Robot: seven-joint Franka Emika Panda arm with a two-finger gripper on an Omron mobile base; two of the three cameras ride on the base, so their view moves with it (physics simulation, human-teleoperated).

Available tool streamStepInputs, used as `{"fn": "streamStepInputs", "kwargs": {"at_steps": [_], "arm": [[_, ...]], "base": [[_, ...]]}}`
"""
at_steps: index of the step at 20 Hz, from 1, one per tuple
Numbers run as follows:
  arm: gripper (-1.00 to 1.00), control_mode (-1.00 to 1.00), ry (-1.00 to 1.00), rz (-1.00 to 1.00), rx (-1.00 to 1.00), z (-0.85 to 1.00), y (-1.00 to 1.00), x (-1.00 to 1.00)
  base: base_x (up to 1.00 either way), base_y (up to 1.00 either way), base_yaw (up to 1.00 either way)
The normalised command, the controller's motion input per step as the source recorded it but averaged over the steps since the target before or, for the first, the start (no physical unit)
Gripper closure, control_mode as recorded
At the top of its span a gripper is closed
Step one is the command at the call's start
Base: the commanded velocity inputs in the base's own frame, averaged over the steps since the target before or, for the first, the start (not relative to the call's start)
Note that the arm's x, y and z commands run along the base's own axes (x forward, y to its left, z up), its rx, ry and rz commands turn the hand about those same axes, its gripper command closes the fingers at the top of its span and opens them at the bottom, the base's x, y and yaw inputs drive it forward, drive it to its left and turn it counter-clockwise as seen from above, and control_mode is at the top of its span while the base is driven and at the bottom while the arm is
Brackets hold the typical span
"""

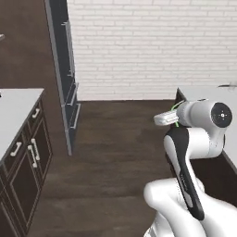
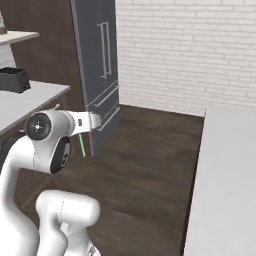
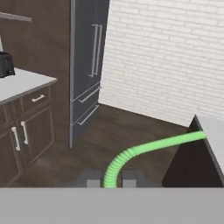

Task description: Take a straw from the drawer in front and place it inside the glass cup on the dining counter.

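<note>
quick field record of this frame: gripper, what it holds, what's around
gripper: shut on the green bendy plastic straw
straw: ribbed bend near the fingertips, long end reaching toward the white-topped dining counter
counter position: right of the arm in both base views
fridge: tall dark grey, long handles, ahead left
cabinets: dark-brown wooden drawer fronts with off-white handles, far left
floor: dark wood planks
</note>
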Motion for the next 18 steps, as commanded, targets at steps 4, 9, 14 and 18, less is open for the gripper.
{"fn": "streamStepInputs", "kwargs": {"at_steps": [4,9,14,18], "arm": [[1.0,1.0,0.0,0.0,0.0,0.0,0.0,0.0],[1.0,1.0,0.0,0.0,0.0,0.0,0.0,0.0],[1.0,1.0,0.0,0.0,0.0,0.0,0.0,0.0],[1.0,1.0,0.0,0.0,0.0,0.0,0.0,0.0]], "base": [[1.0,0.62,-0.41],[1.0,0.72,-0.4],[1.0,0.7,-0.44],[1.0,0.5,-0.48]]}}
